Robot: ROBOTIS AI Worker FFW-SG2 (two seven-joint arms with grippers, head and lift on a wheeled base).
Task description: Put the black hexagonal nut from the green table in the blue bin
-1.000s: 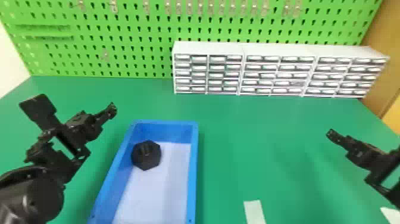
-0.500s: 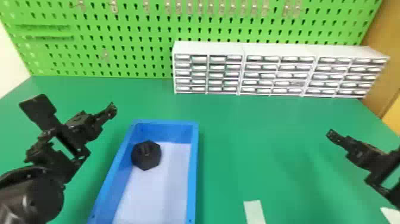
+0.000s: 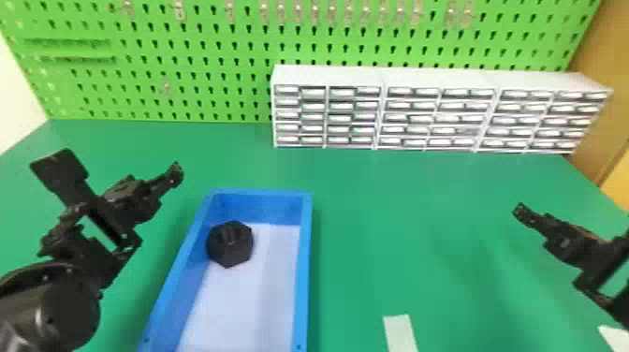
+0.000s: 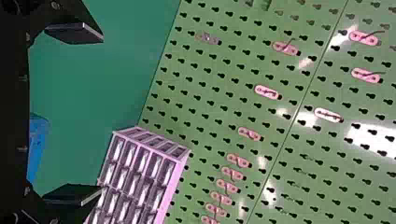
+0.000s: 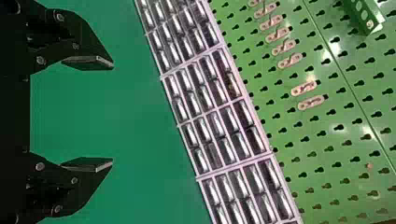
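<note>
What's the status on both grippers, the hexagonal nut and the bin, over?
Left gripper open, empty. Right gripper open, empty. Black hexagonal nut in blue bin, far left part. Nothing blocking it.

1. White drawer cabinets [image 3: 435, 80], three side by side, before pegboard.
2. Green pegboard [image 3: 210, 98], upright, back.
3. Small hooks [image 3: 179, 10] on it.
4. White strip [image 3: 400, 332], lying flat, front.
5. Brown panel [image 3: 596, 79], right.
</note>
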